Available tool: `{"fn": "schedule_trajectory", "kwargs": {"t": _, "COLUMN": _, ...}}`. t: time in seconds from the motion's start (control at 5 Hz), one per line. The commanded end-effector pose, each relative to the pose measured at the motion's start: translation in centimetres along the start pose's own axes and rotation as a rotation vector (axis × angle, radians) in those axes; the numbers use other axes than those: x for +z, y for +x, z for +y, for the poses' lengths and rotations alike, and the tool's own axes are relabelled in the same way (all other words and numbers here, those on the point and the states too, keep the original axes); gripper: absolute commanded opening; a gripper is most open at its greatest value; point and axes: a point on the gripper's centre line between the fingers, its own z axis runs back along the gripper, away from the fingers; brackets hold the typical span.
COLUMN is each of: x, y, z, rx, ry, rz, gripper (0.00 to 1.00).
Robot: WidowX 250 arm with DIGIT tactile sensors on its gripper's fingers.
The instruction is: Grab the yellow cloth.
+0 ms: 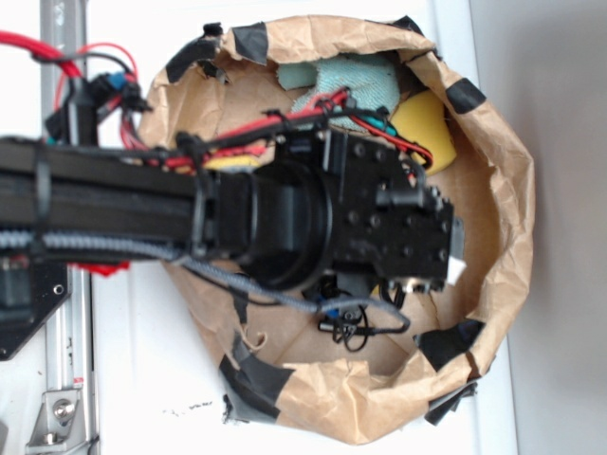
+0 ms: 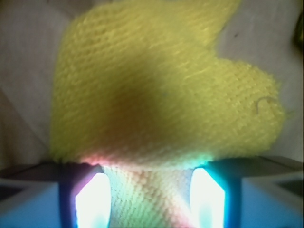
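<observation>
i am the black robot arm (image 1: pixel 190 223) reaching over a crumpled brown paper bag (image 1: pixel 493 171) that lies open on the white desk (image 1: pixel 142 379). my gripper (image 2: pixel 149 194) points down into the bag.

from my wrist view, the big bright yellow terry cloth (image 2: pixel 156 90) fills almost all i can see. it lies right under me and spreads away ahead of my fingers (image 2: pixel 92 197). a bit of the cloth sits in the gap between my two glowing fingers, which stand a little apart, one on each side of it. i think they are not yet pinched tight on it, but the view is blurry and very close, so i cannot tell for sure if i hold it.

the cloth looks longer across, from side to side, with one floppy flap sticking out to the right.

from the view above, my arm hides the yellow cloth. i can see a small thick yellow sponge (image 1: pixel 422 128) and a teal green cloth (image 1: pixel 356 81) near the bag's far edge. those are not mine to take.

so my next move looks simple: squeeze together on the fold between my fingers, then lift.
</observation>
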Motion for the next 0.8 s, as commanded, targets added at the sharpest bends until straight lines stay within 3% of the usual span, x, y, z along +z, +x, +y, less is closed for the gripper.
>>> {"fn": "schedule_trajectory", "kwargs": {"t": 0.0, "x": 8.4, "y": -3.5, "z": 3.3, "rx": 0.011, "ry": -0.045, "rz": -0.272, "gripper": 0.00}}
{"fn": "schedule_trajectory", "kwargs": {"t": 0.2, "x": 10.7, "y": -4.2, "z": 3.9, "rx": -0.018, "ry": -0.129, "rz": -0.334, "gripper": 0.00}}
{"fn": "schedule_trajectory", "kwargs": {"t": 0.4, "x": 9.5, "y": -2.8, "z": 3.0, "rx": -0.063, "ry": -0.180, "rz": -0.306, "gripper": 0.76}}
{"fn": "schedule_trajectory", "kwargs": {"t": 0.6, "x": 7.4, "y": -0.5, "z": 1.4, "rx": -0.109, "ry": -0.193, "rz": -0.269, "gripper": 1.00}}
